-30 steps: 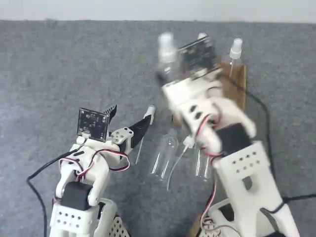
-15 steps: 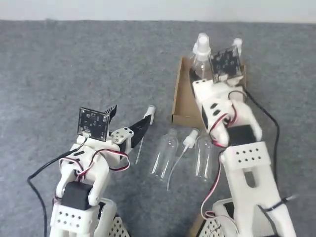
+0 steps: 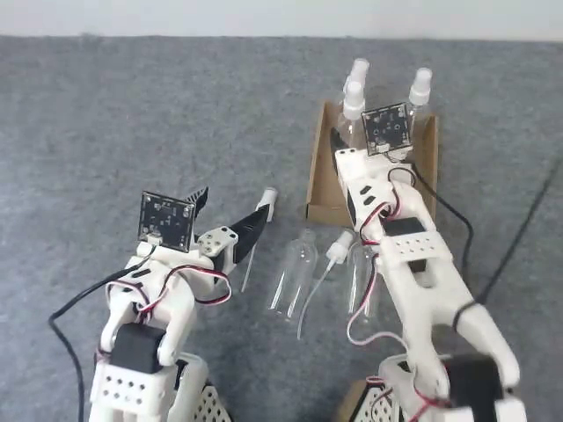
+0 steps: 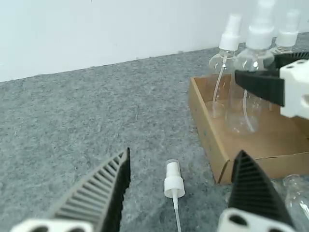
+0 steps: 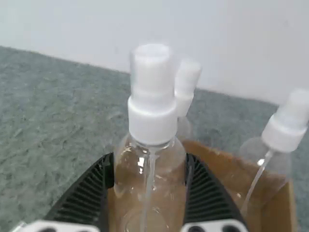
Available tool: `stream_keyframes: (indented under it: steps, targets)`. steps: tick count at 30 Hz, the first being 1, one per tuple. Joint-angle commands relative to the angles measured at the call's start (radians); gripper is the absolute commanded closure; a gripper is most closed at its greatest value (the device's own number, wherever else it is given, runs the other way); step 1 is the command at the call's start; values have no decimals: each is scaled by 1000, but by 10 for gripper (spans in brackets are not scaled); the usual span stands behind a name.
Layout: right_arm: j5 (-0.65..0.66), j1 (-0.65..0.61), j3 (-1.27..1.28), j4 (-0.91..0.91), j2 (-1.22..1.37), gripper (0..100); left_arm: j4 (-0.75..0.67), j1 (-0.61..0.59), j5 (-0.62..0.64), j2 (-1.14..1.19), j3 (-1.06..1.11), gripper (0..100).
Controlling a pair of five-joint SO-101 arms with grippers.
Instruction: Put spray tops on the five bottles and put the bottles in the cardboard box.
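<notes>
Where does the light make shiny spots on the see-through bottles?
Right wrist view: small bright glints on the shoulder of the bottle held by the right gripper. Left wrist view: pale streaks on the bottles standing in the box. High view: soft, even light on the grey mat, without hard shadows.

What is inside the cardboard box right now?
Three upright bottles with spray tops are in the cardboard box; the right gripper is shut on one bottle. The arm covers part of the box floor in the high view.
</notes>
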Motion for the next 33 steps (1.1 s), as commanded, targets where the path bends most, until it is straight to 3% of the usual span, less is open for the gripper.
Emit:
stream_keyframes:
  steps: [1, 14, 28, 33]
  targets:
    - [-60, 12, -87, -131, 85, 992, -26, -2, -2, -12, -4, 689]
    - [-77, 10, -87, -344, 303, 992, -26, -2, -2, -12, -4, 689]
    - [-75, 5, -81, -344, 320, 983, -26, -2, -2, -12, -4, 689]
    - [-74, 4, -81, -320, 318, 860, -26, -2, -2, -12, -4, 689]
